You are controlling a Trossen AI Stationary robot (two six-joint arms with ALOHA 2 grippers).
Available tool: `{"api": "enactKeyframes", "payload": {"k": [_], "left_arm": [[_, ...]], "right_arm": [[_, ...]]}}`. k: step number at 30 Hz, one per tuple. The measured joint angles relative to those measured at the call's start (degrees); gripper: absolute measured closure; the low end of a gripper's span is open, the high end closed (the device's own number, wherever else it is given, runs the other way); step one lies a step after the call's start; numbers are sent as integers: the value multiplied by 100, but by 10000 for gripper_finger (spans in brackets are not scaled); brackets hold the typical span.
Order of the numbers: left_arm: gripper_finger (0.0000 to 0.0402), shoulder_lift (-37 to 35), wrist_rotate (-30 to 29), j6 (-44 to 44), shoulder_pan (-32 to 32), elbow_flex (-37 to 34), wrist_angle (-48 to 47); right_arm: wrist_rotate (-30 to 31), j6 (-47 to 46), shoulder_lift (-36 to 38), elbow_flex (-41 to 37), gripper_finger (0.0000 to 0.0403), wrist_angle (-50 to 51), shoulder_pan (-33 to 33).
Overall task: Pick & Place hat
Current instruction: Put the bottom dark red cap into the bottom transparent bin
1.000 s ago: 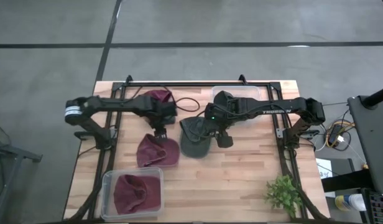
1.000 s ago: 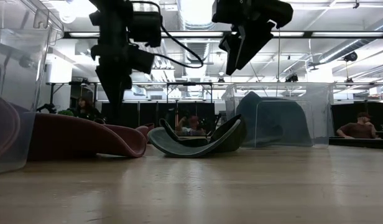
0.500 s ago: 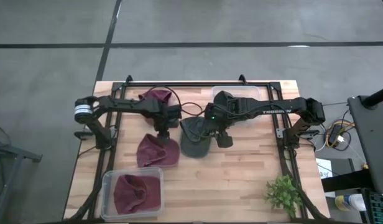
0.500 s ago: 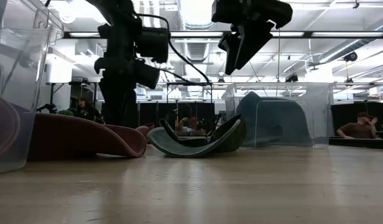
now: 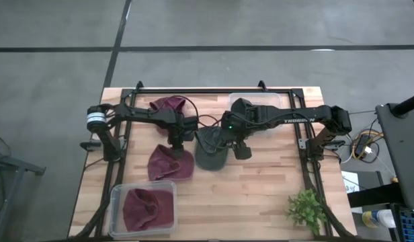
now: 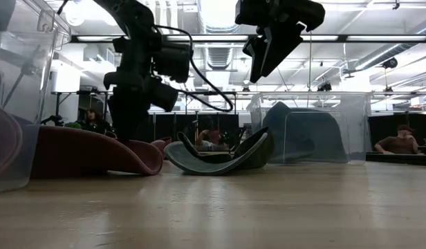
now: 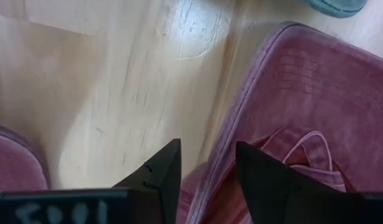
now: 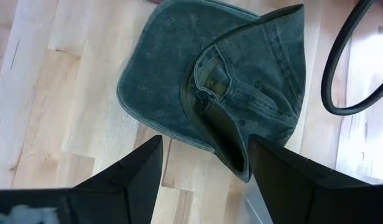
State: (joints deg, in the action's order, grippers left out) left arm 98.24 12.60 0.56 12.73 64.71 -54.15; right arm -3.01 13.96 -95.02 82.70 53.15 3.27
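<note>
A maroon hat [image 5: 170, 163] lies flat on the wooden table, left of centre; it also shows in the low view [image 6: 95, 155] and the left wrist view [image 7: 316, 106]. My left gripper [image 5: 177, 142] is open and low over its far right edge [image 7: 207, 171]. A dark green hat [image 5: 208, 153] lies upside down at the table's centre, its brim curled up [image 6: 216, 158]. My right gripper [image 5: 232, 144] is open and empty, well above the green hat [image 6: 265, 59], which shows below it in the right wrist view [image 8: 210, 81]. My left gripper's open fingers point down and stand on either side of the maroon hat's edge [image 7: 224, 146]. The hat lies flat on the table. I cannot tell whether the fingers touch it.
A second maroon hat [image 5: 168, 105] lies at the far left. A clear bin [image 5: 143, 208] at the near left holds another maroon hat. A clear bin [image 5: 257, 101] at the far right holds a green hat [image 6: 306, 135]. A small plant [image 5: 306, 210] stands at the near right.
My left gripper has moved down onto the maroon hat's far right edge. My right gripper and both hats have kept still.
</note>
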Motion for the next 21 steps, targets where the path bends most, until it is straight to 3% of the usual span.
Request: {"api": "enactKeyframes", "payload": {"k": [7, 13, 21], "left_arm": [[384, 8, 117, 99, -2, 19, -41], [394, -49, 191, 108, -2, 229, -288], [394, -444, -149, 105, 2, 920, -1124]], "right_arm": [[0, 20, 2, 0, 175, -20, 0], [0, 20, 0, 0, 174, -26, 0], [4, 20, 0, 0, 174, -37, 2]]}}
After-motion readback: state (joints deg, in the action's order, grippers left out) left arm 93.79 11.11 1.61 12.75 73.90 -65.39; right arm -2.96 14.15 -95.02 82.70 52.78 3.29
